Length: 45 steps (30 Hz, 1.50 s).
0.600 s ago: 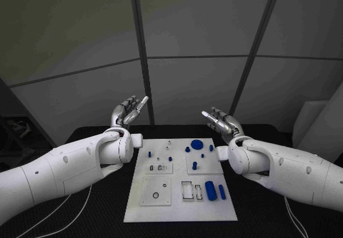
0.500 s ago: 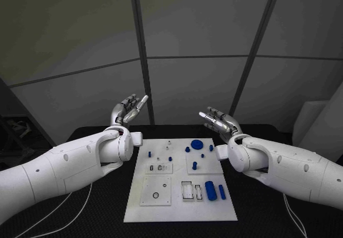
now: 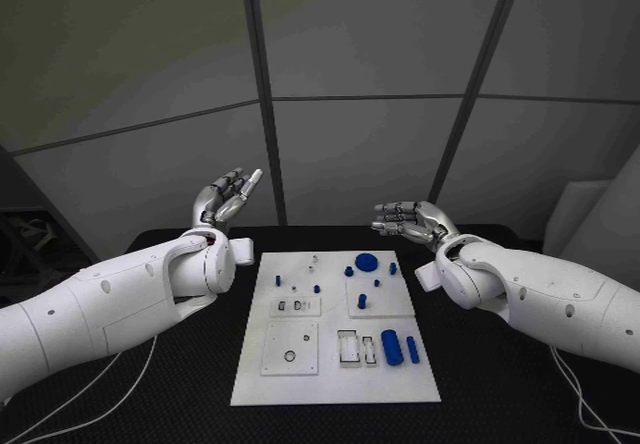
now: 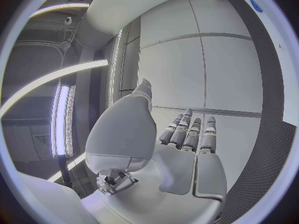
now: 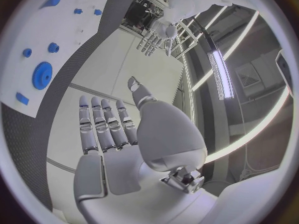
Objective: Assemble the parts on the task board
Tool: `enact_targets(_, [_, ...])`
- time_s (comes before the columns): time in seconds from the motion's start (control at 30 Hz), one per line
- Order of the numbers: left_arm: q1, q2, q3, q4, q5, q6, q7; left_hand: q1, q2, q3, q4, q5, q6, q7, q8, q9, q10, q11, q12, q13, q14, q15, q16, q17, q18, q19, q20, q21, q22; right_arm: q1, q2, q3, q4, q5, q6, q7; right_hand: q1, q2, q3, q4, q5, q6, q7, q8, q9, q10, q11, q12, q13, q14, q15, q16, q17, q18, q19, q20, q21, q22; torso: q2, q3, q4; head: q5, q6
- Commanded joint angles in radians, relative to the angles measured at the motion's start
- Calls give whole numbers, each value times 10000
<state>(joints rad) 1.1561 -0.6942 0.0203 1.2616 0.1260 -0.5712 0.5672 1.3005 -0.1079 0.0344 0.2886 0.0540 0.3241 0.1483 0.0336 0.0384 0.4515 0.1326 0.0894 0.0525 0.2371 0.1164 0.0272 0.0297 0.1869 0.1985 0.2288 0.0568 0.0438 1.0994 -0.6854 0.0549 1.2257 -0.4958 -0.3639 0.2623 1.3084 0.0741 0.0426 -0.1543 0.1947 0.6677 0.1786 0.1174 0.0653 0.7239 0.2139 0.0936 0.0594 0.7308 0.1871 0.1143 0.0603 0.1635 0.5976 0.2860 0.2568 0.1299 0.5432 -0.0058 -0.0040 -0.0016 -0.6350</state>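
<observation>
Both my hands are raised above the far end of the black table [image 3: 160, 388], holding nothing. My left hand [image 3: 223, 199] is up with its fingers extended and slightly apart; my right hand [image 3: 413, 222] is palm inward with fingers stretched out side by side, thumb apart. The white task board [image 3: 334, 393] lies flat mid-table between my arms. On it: a blue round disc [image 3: 365, 261] at the far end, small blue pegs [image 3: 364, 302] mid-board, a blue cylinder [image 3: 391, 344] near the right edge.

Shapes of the smallest parts [image 3: 317, 288] on the task board [image 3: 334, 388] too small to tell
</observation>
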Motion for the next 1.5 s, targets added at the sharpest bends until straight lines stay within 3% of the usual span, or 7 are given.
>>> enact_targets(0.03, [31, -90, 12, 191, -65, 425, 154, 146, 84, 75, -12, 26, 228, 260, 84, 30, 160, 39, 124, 22, 142, 29, 46, 24, -61, 131, 30, 71, 31, 73, 84, 13, -90, -2125, -382, 5, 442, 26, 112, -531, 98, 1983, 593, 169, 33, 1986, -140, 37, 42, 1916, -118, 224, 47, 181, 1695, -108, 915, 271, 37, -14, 30, 25, -20])
enact_targets(0.3, [41, -513, 11, 769, -329, 700, 188, 424, 483, 69, -381, 14, 1526, 648, 297, 178, 1599, 447, 731, 119, 1575, 441, 232, 148, -79, 1026, 392, 579, 266, 432, 229, 14, -307, -4085, 41, -571, 519, 13, 201, -938, 68, 2775, 243, 124, 31, 3095, -529, 10, 76, 3514, -718, 677, 195, 202, 3055, -687, 1990, 695, 260, 8, 68, -43, -17])
enact_targets(0.47, [44, -878, 12, 1305, -478, 799, 216, 545, 727, -78, -941, 26, 3097, 918, 581, 325, 2798, 723, 1158, 135, 4340, 687, 715, 343, -95, 3842, 603, 1966, 898, 733, 302, 14, -346, -5938, 815, -1388, 413, 24, 293, -1206, 71, 3312, 11, 102, 56, 3857, -819, -63, 71, 4762, -1182, 1033, 378, 177, 3761, -1127, 3050, 1240, 536, -2, 90, -106, 43])
enact_targets(0.63, [48, -1241, 13, 1908, -544, 904, 175, 624, 902, -183, -1363, 37, 4416, 1025, 802, 430, 3519, 827, 1323, 131, 6056, 716, 1102, 423, -110, 4869, 586, 2570, 1076, 988, 381, 14, -300, -7673, 1367, -2167, 284, -63, 401, -1342, 97, 3679, -183, 0, 61, 4494, -1111, -203, 68, 6177, -1616, 1575, 777, 189, 4412, -1556, 4301, 1933, 820, -26, 158, -205, 89])
enact_targets(0.83, [50, -1645, 27, 2705, -967, 1277, 113, 531, 1036, -321, -1584, 38, 4866, 1002, 762, 414, 3749, 788, 1230, 112, 6600, 631, 1106, 379, -74, 5359, 530, 2843, 1111, 1227, 525, 15, -211, -9493, 2001, -2970, 95, -198, 641, -1339, 109, 3914, -323, -228, 57, 4905, -1326, -323, 76, 7518, -1923, 2380, 1527, 206, 4964, -1851, 5479, 2605, 1257, -75, 244, -299, 244])
enact_targets(1.27, [50, -1886, 42, 3315, -1141, 1575, -56, 498, 1095, -393, -1703, 39, 4985, 994, 729, 407, 3856, 757, 1175, 114, 6804, 590, 1065, 365, -62, 5548, 498, 2944, 1108, 1345, 774, 15, -159, -10886, 2518, -3469, -499, -583, 1035, -1307, -19, 3638, -238, -528, 43, 4312, -1239, -317, 98, 7649, -1817, 5958, 3982, -698, 7406, -1833, 10257, 9028, 1726, -124, 366, -441, 315])
enact_targets(1.5, [50, -1910, 53, 3346, -1148, 1633, -89, 491, 1092, -406, -1717, 39, 4994, 1005, 723, 406, 3861, 761, 1165, 113, 6789, 595, 1041, 358, -67, 5550, 498, 2944, 1103, 1351, 846, 15, -127, -11023, 2793, -3531, -484, -614, 1096, -1294, -21, 3537, -232, -535, 49, 4240, -1189, -328, 115, 7594, -1778, 7831, 5686, -885, 7797, -1788, 11105, 10321, 1828, -135, 396, -474, 329])
